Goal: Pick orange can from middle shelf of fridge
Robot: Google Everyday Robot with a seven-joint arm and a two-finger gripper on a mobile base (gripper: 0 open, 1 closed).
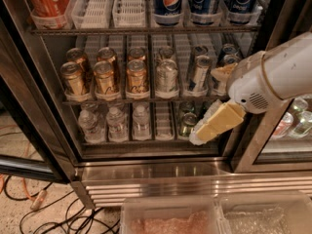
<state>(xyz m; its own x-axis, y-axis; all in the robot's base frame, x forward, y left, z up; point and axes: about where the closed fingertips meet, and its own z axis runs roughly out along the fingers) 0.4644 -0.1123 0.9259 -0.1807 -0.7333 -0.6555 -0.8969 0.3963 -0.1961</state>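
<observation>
- The gripper (214,123) hangs below and right of the orange can (137,75), which stands on the middle shelf (146,100); it is open.
- Crossing over risks toppling the silver can (166,77) just right of the orange can.

Cream tool (204,132) hangs by lower shelf (163,139); orange can (137,77) gleams bronze.

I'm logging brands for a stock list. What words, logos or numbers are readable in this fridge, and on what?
"Coca-Cola", white script, cropped: red drink container, top shelf, left.
"pepsi", faint, under a round logo: blue bottles, top shelf, right.
Orange cans, middle shelf: dark script, too blurred to read.
Silver can, water bottles: nothing readable.
Gripper, low right before the bottom shelf: no text.
</observation>
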